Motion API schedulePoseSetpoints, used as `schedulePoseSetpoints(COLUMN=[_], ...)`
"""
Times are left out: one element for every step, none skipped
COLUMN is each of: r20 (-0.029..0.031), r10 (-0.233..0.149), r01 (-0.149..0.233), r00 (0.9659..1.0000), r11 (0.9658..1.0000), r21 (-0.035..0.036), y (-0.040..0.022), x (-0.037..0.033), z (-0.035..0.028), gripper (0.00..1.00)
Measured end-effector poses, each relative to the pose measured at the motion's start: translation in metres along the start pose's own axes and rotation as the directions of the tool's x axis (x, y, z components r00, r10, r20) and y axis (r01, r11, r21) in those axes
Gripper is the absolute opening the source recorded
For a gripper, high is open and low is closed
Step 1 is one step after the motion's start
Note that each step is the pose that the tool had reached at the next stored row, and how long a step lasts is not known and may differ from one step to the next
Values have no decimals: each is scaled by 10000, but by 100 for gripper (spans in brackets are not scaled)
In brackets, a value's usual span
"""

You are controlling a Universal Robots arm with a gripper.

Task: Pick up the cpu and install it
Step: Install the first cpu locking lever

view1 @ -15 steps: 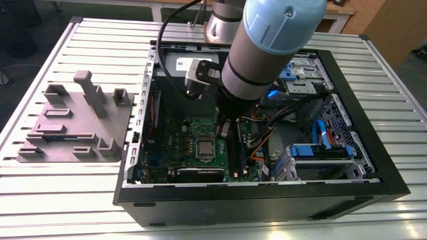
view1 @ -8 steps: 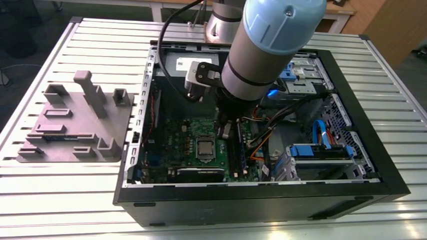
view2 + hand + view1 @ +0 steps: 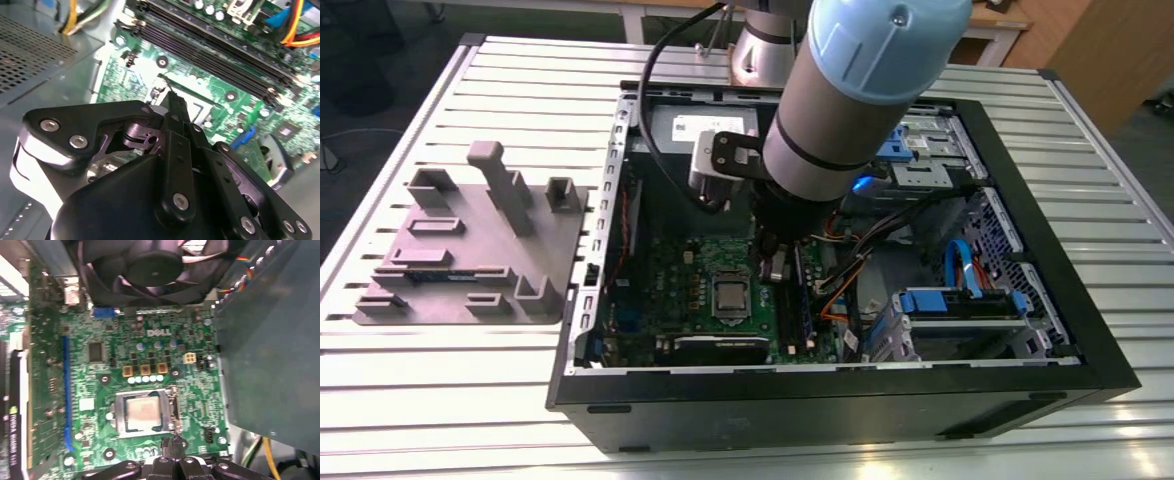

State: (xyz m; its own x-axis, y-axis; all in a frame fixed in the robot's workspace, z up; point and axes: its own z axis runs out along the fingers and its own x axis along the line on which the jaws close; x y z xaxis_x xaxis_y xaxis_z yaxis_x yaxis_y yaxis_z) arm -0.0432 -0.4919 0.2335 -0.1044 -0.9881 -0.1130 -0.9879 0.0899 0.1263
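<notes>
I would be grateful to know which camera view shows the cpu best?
The first wrist view: the cpu lies face-on in its socket, unobstructed. The exterior view shows the cpu small, near the arm. In the second wrist view the gripper hides most of the socket area.

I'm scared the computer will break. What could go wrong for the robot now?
The gripper hangs close to the socket holding the cpu; it might knock tiny parts on the motherboard. The arm reaches deep inside the case, near loose orange wires, which could perhaps snag.
</notes>
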Motion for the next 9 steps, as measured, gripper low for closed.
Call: schedulePoseSetpoints(r20=[-89, -140, -169, -195, -215, -232, -247, -261, -265], r10=[-54, -135, -254, -383, -518, -658, -782, -889, -932], r01=[54, 135, 254, 382, 518, 658, 781, 888, 932], r00=[9999, 9998, 9995, 9991, 9984, 9976, 9966, 9957, 9953], r11=[10000, 9999, 9997, 9993, 9987, 9978, 9969, 9960, 9956], r21=[5, 5, -1, -10, -19, -30, -39, -42, -33], y=[0, -2, -2, -3, -3, -4, -4, -5, -5], x=[0, 1, 1, 2, 3, 3, 4, 5, 7], z=[2, 7, 13, 19, 25, 31, 34, 36, 38], gripper=[10, 10, 10, 10, 10, 10, 10, 10, 10])
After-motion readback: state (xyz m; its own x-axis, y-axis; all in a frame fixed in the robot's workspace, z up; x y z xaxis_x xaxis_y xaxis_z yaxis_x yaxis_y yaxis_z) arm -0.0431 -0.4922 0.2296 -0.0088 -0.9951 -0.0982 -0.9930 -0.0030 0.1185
